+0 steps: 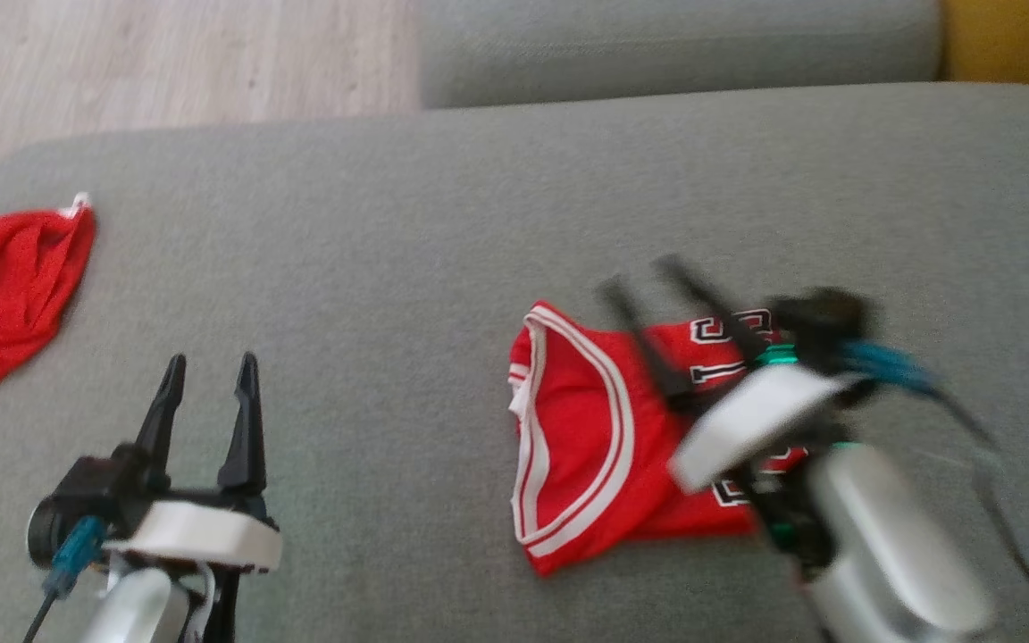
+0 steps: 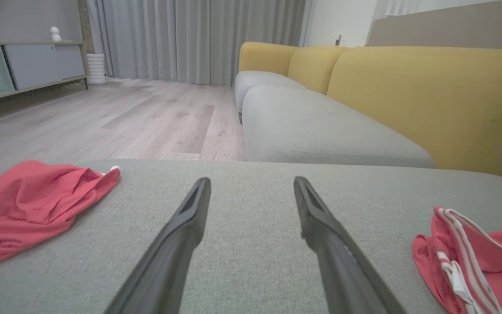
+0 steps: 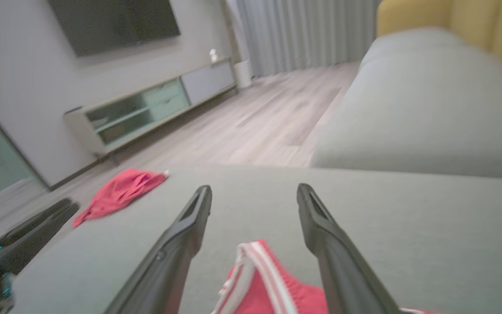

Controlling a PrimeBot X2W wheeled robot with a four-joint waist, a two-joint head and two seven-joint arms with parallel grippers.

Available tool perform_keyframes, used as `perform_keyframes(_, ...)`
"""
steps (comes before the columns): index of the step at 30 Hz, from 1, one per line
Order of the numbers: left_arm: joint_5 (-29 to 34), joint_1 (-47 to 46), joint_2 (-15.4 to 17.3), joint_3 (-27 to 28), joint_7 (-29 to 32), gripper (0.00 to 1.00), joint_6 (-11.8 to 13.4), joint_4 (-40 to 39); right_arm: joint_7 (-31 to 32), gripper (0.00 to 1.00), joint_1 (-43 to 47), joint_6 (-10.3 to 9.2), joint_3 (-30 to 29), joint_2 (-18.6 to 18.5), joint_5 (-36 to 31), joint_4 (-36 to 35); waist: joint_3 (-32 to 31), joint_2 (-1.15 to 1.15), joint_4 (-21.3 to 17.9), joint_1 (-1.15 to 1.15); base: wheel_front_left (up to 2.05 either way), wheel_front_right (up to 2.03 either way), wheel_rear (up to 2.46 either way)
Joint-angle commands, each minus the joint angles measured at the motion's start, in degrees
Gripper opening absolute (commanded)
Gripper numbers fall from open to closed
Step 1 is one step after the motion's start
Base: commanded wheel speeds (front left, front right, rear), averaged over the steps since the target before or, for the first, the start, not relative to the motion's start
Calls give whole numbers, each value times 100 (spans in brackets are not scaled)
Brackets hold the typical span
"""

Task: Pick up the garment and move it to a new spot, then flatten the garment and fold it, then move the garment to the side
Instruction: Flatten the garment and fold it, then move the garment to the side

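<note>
Jersey (image 1: 577,429) lies, apparently folded, right of cushion (image 1: 389,268) centre. Right gripper (image 1: 635,275) is poised there, jaws wide, nothing held; left gripper (image 1: 213,360) wide, empty, left of centre. For the side move, all layers should be pinched together.

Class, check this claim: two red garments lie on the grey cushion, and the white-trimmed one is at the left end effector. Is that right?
No. The white-trimmed jersey is at the right end effector, not the left, as the head view shows. The rest stands.
</note>
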Motion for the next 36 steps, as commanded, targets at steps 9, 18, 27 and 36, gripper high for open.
perform_keyframes(9, 79, 420, 180, 600, -92, 100, 92, -333, -305, 100, 994, 39, -1796, -370, -929, -613, -460, 0, -499, 0, 0, 0, 0)
perform_keyframes(18, 174, 523, 147, 748, -94, 100, 54, -255, -356, 100, 1059, 39, -1949, -565, -952, -189, -537, 0, -573, 0, 0, 0, 0)
perform_keyframes(27, 189, 552, 101, 809, -95, 100, 36, -222, -388, 100, 1009, 39, -1858, -501, -933, -12, -492, 0, -609, 0, 0, 0, 0)
perform_keyframes(36, 225, 462, 120, 832, -95, 100, 51, -228, 136, 100, 615, 39, -1604, -260, -710, 48, -334, 0, -631, 0, 0, 0, 0)
